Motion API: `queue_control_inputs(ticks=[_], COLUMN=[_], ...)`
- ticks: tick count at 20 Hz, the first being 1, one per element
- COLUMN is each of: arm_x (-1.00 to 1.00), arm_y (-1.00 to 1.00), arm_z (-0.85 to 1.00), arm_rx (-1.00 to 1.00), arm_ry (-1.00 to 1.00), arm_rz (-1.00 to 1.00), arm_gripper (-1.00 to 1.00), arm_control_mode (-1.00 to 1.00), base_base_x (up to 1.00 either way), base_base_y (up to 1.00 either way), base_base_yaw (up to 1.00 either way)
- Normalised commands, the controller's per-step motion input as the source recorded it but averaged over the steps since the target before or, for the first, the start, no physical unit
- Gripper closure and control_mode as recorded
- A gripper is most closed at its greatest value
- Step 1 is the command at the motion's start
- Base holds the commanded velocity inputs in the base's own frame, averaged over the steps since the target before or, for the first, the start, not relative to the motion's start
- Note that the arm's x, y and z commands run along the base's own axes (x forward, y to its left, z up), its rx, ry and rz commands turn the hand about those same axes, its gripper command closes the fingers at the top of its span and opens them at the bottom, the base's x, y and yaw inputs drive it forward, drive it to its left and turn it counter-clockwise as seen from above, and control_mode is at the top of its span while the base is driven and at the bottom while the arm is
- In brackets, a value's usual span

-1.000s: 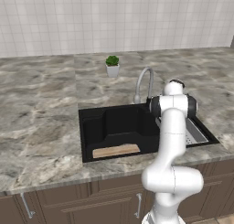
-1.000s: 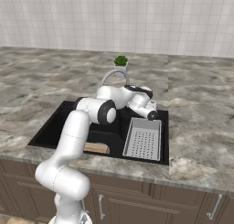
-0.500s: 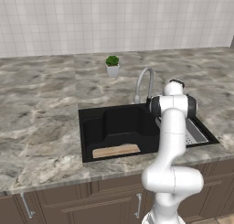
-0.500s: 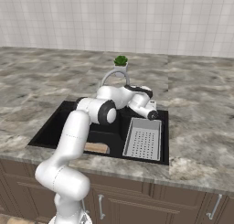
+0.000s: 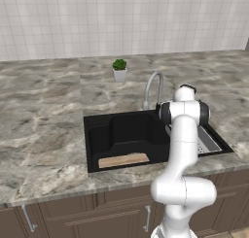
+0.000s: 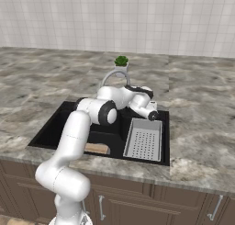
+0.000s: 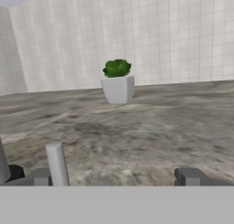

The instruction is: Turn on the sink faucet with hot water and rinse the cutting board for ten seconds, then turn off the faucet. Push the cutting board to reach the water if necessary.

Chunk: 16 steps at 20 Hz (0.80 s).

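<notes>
Faucet [image 5: 153, 89] handle, seeming stiff and slim, is standing at seven o'clock in the hand view; released gripper [image 7: 116, 176] is bracketing it for a sideways push.

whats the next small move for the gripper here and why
Probably ease the open gripper forward onto the small grey upright faucet handle between its fingertips; no water runs from the silver gooseneck faucet, and the tan wooden cutting board lies dry-looking in the black sink.
</notes>
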Motion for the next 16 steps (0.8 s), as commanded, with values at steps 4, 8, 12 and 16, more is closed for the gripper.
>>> queue_control_inputs(ticks=[4,8,12,16], arm_x=[0.0,0.0,0.01,0.06], arm_y=[0.04,0.06,0.05,0.01], arm_z=[0.0,0.0,0.0,0.0], arm_rx=[0.0,0.0,0.0,0.0], arm_ry=[0.0,0.0,0.0,0.0], arm_rz=[0.0,0.0,0.0,0.0], arm_gripper=[-1.0,-1.0,-1.0,-1.0], arm_control_mode=[-1.0,-1.0,-1.0,-1.0], base_base_x=[0.0,0.0,0.0,0.0], base_base_y=[0.0,0.0,0.0,0.0], base_base_yaw=[0.0,0.0,0.0,0.0])
